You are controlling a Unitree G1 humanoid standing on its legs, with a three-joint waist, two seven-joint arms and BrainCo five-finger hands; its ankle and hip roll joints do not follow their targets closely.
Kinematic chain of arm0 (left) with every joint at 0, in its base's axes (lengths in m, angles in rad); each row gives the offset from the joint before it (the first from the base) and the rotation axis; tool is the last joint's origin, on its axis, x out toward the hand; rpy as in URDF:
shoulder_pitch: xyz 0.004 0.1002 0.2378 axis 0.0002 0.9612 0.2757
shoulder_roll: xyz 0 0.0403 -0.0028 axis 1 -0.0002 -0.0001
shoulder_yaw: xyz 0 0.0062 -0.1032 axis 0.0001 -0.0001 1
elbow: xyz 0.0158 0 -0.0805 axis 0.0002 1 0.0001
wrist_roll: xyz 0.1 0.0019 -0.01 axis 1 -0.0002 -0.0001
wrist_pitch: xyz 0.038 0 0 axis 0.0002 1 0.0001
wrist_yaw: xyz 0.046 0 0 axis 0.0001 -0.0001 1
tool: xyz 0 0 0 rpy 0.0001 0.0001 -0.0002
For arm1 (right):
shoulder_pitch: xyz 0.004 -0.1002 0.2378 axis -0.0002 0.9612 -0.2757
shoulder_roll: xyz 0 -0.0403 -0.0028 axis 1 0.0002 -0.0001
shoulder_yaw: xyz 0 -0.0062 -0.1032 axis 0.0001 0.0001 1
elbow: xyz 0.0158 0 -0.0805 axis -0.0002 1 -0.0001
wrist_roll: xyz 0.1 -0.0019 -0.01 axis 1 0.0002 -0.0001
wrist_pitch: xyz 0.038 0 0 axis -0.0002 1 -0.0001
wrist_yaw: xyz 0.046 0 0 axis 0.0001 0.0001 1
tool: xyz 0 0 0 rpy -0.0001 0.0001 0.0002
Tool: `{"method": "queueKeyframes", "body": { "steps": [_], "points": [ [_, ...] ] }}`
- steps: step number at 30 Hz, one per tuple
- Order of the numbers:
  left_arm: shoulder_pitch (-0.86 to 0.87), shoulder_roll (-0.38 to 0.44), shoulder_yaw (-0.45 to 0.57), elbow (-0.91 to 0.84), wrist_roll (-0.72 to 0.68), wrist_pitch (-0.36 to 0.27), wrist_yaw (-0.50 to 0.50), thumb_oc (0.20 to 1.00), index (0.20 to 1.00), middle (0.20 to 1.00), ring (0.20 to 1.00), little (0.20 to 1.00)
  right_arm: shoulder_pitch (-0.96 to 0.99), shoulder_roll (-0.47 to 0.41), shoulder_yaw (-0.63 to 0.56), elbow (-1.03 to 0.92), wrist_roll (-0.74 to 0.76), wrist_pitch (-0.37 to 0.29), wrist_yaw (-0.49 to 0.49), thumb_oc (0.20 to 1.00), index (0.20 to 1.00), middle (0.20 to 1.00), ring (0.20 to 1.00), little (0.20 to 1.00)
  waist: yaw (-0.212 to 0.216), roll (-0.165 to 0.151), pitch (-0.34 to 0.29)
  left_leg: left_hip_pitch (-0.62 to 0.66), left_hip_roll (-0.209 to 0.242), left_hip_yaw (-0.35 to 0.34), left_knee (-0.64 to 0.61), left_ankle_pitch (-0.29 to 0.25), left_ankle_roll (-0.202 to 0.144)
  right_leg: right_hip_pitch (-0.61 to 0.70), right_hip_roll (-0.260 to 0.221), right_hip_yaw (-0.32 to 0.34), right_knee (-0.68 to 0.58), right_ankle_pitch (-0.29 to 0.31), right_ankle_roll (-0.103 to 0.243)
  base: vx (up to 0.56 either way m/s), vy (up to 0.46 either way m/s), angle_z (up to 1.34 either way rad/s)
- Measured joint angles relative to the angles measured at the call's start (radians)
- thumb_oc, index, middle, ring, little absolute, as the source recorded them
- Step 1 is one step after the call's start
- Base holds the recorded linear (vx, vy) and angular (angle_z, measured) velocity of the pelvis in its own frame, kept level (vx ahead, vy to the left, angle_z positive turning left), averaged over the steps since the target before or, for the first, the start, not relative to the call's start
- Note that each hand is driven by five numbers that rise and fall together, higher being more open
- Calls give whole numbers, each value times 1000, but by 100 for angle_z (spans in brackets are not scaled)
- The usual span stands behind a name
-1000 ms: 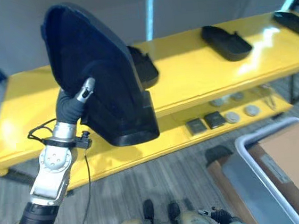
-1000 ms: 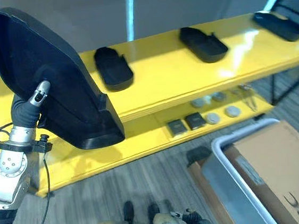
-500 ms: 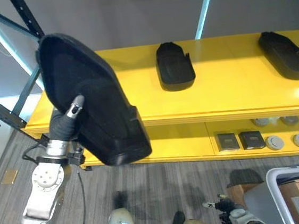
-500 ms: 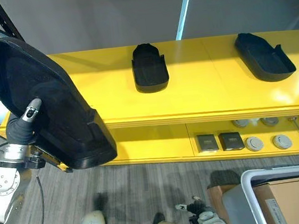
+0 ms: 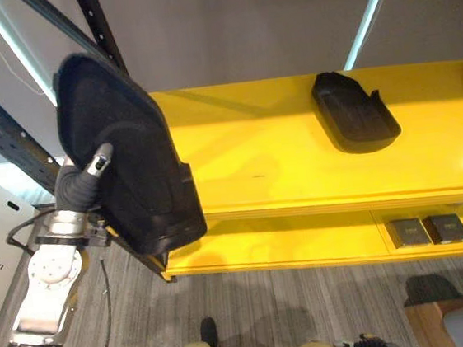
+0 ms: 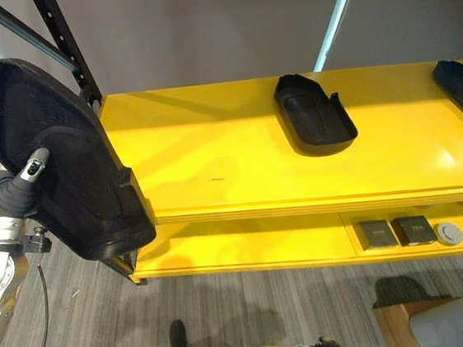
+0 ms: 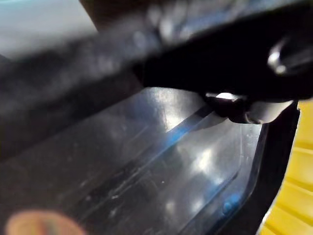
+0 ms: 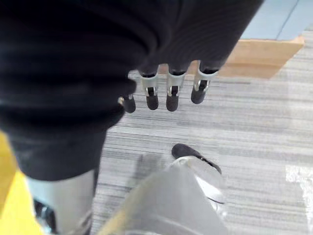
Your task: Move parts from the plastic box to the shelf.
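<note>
While the left hand grips a large black part raised beside the yellow shelf, where another black part lies, the right hand hangs relaxed, fingers straight, holding nothing.

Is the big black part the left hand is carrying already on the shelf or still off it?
Off it. The left hand holds the black part up beside the yellow shelf's end.

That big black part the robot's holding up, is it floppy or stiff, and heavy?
The big black part probably is stiff: it keeps its shell shape, held upright by the left hand. Likely light for its size, since one hand carries it. Its glossy inner face may be slippery.
</note>
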State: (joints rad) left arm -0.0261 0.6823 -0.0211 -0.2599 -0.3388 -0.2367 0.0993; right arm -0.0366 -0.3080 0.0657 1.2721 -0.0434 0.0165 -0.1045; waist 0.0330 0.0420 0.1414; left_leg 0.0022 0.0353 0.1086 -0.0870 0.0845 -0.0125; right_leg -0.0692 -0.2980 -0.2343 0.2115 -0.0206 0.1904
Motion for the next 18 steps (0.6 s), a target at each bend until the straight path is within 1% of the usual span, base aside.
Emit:
{"method": "queueKeyframes", "body": {
  "steps": [1,2,3,4,5,6,8,9,10,11,12,13,14,15,16,17,18],
  "points": [
    [-5,16,-13,0,0,0,-12,200,200,200,200,200,-4,5,16,0,-2,1,2,1000,1000,1000,1000,1000,-23,-18,-1,4,-18,7,0,-13,6,-28,24,-3,-72,7,0,189,-71,-4],
    [-5,10,-18,3,0,0,-15,200,200,200,200,200,-5,6,34,0,-2,1,4,1000,1000,1000,1000,1000,-32,-23,-5,4,-27,8,0,-16,8,-37,34,-3,-123,14,-1,201,-125,-3],
    [-4,-1,-23,5,0,1,-19,200,200,200,200,200,-8,8,45,0,-2,2,8,1000,1000,1000,1000,1000,-36,-26,-5,4,-33,10,0,-17,10,-35,44,-3,-171,34,-3,136,-106,7],
    [-2,-7,-29,5,0,1,-21,200,200,200,200,200,-4,11,52,-1,-3,3,10,1000,1000,1000,1000,1000,-46,-37,-10,7,-35,11,0,-19,10,-40,48,-3,-204,55,-13,177,-195,-4],
    [13,-14,-28,6,-1,3,-20,200,200,200,200,200,0,27,64,11,-8,12,15,1000,1000,1000,1000,1000,-37,-45,-13,16,-38,33,0,-26,7,-65,49,3,-237,89,-10,190,-233,-11],
    [16,-17,-28,6,-1,6,-20,200,200,200,200,200,8,30,70,11,-17,13,16,1000,1000,1000,1000,1000,-33,-57,-19,19,-37,34,0,-32,0,-68,48,7,-240,103,-18,276,-343,-10],
    [22,-37,-28,6,-2,7,-19,200,200,200,200,200,21,33,75,6,-38,13,18,1000,1000,1000,1000,1000,-28,-67,-29,22,-29,28,0,-37,-18,-63,53,46,-229,124,-23,245,-286,0],
    [49,-56,-15,3,-5,7,-19,200,200,200,200,200,21,34,76,6,-43,14,19,1000,1000,1000,1000,1000,-22,-64,-30,34,-3,31,0,-45,-41,-56,78,42,-230,150,-42,229,-265,-13],
    [77,-62,-10,3,-8,10,-18,200,200,200,200,200,22,35,75,1,-42,13,20,1000,1000,1000,1000,1000,-26,-58,-36,40,20,29,0,-49,-58,-53,102,41,-232,166,-56,189,-264,-13],
    [92,-67,-12,4,-9,15,-19,200,200,200,200,200,28,33,75,3,-42,10,21,1000,1000,1000,1000,1000,-32,-54,-40,48,40,23,0,-49,-68,-40,126,41,-243,188,-76,137,-248,-3],
    [104,-77,-15,5,-9,20,-18,200,200,200,200,200,28,26,75,0,-41,8,21,1000,1000,1000,1000,1000,-34,-37,-41,53,67,22,1,-53,-80,-30,154,33,-249,180,-86,92,-219,-10],
    [134,-93,-12,7,-10,21,-17,200,200,200,200,200,29,14,70,0,-36,3,21,1000,1000,1000,1000,1000,-37,-6,-56,50,118,23,8,-47,-90,-18,209,26,-272,172,-111,60,-190,-4],
    [128,-97,-15,13,-10,24,-16,200,200,200,200,200,29,12,70,-1,-31,0,21,1000,1000,1000,1000,1000,-41,0,-49,42,131,15,26,-41,-99,-4,219,8,-292,179,-125,49,-133,10],
    [102,-112,-20,32,-9,33,-16,200,200,200,200,200,27,-1,68,-2,-23,0,21,1000,1000,1000,1000,1000,-46,8,-38,15,135,1,63,-21,-92,2,229,-4,-294,177,-135,81,-124,30],
    [78,-112,-21,51,-9,38,-14,200,200,200,200,200,31,-22,59,-8,-20,-5,20,1000,1000,1000,1000,1000,-58,16,-28,-12,137,5,98,-10,-97,2,230,-20,-301,169,-141,95,-95,23],
    [78,-112,-21,51,-9,38,-14,200,200,200,200,200,31,-22,59,-8,-20,-5,20,1000,1000,1000,1000,1000,-58,16,-28,-12,137,5,98,-10,-97,2,230,-20,-301,169,-141,87,-66,40],
    [28,-109,-21,89,1,41,-12,200,200,200,200,200,29,-38,44,-14,3,-12,17,1000,1000,1000,1000,1000,-70,9,-8,-75,118,-15,167,-13,-104,-1,222,-24,-301,158,-159,103,4,20]
  ]
}}
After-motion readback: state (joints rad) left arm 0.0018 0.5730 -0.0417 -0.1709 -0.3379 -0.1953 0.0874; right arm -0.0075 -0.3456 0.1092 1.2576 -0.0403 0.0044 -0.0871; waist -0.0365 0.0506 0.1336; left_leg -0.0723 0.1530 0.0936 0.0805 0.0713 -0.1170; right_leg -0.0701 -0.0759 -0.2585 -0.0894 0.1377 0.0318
